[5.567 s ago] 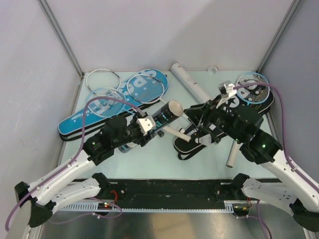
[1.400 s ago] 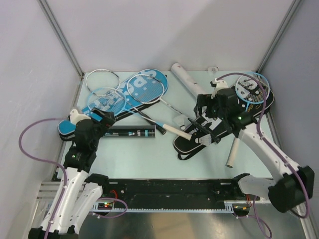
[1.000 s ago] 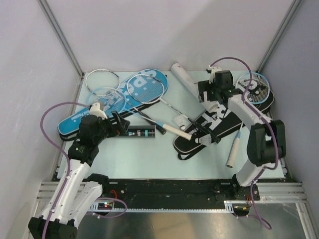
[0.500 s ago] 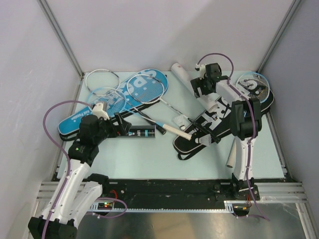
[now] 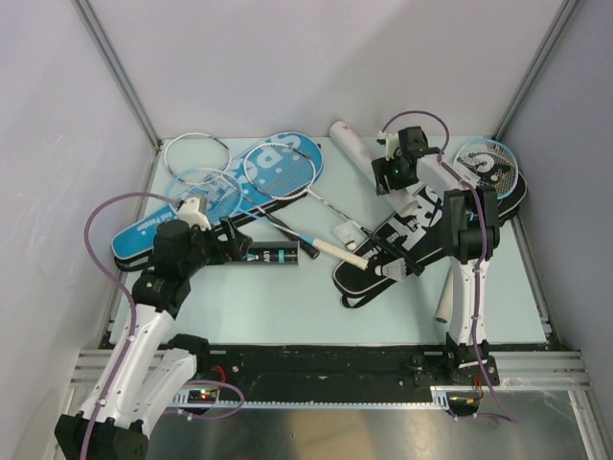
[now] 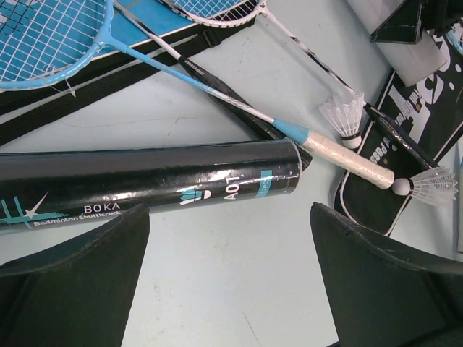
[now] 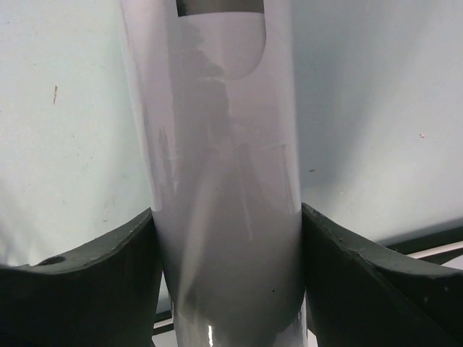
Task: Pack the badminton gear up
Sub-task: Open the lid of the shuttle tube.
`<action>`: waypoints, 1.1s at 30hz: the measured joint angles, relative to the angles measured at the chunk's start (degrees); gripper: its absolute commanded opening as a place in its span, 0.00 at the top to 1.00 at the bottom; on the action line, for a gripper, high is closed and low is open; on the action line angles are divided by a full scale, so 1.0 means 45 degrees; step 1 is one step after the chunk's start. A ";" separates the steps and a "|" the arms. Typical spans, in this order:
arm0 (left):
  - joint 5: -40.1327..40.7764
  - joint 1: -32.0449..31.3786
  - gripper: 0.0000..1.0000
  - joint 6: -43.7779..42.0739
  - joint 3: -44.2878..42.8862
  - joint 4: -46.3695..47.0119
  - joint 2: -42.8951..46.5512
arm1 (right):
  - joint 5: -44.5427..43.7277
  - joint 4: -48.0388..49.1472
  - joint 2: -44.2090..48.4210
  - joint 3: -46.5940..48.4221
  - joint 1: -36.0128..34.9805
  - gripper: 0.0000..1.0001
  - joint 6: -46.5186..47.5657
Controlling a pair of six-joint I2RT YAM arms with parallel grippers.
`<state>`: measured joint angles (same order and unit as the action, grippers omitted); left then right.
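Shuttle tube (image 7: 224, 181), white, snug inside grip of right claw (image 7: 228, 242)

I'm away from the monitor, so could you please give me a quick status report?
Left claw open at black tube. Right claw closed on white tube. Racket handle beside black tube's end.

My arms (image 5: 134, 335) are white links with black joints. Purple cables (image 5: 88, 233) loop off both. The left gripper (image 6: 228, 217) is matte black.

Pale green surface (image 5: 287, 297): blue cover (image 5: 144, 235) at back left, black tube (image 5: 273, 256) just before it, white tube (image 5: 356, 150) at back, black cover (image 5: 421, 240) right.
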<state>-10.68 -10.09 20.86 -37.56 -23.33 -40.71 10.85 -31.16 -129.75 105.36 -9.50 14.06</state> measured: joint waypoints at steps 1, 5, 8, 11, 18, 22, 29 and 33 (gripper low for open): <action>-0.0005 0.0000 0.07 0.0000 0.0000 0.0000 0.0015 | 0.0039 -0.0005 0.0000 0.0000 0.0000 0.47 -0.0019; -0.0005 0.0000 0.07 0.0029 0.0000 0.0000 -0.0015 | 0.0267 0.0087 0.0282 -0.0189 -0.0005 0.51 -0.0223; -0.0005 0.0000 0.06 0.0238 -0.0063 -0.0005 -0.0073 | 0.0505 0.0219 0.1132 -0.0835 -0.0044 0.53 -0.0452; -0.0029 0.0000 0.06 0.0597 -0.0471 -0.0029 -0.0345 | 0.0772 0.0447 0.2681 -0.1962 -0.0073 0.58 -0.0729; -0.0573 0.0000 0.05 0.1826 -0.1588 0.1069 -0.1137 | 0.1399 0.1525 0.7276 -0.5289 -0.0214 0.62 -0.2006; -0.1083 -0.0049 0.03 0.2851 -0.1515 0.2968 -0.1700 | 0.2118 0.2317 0.9248 -0.6921 -0.0427 0.62 -0.3662; -0.1817 -0.0889 0.01 0.3852 -0.1622 0.6363 -0.3531 | 0.2783 0.4600 1.2604 -1.0462 -0.2307 0.61 -0.7053; -0.1807 -0.2123 0.00 0.3915 -0.1987 0.7261 -0.4303 | 0.2735 0.6504 1.4241 -1.1997 -0.4323 0.61 -0.8850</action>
<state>-18.81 -19.64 38.48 -46.50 9.34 -60.07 23.16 -1.89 -65.67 51.37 -28.95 -25.76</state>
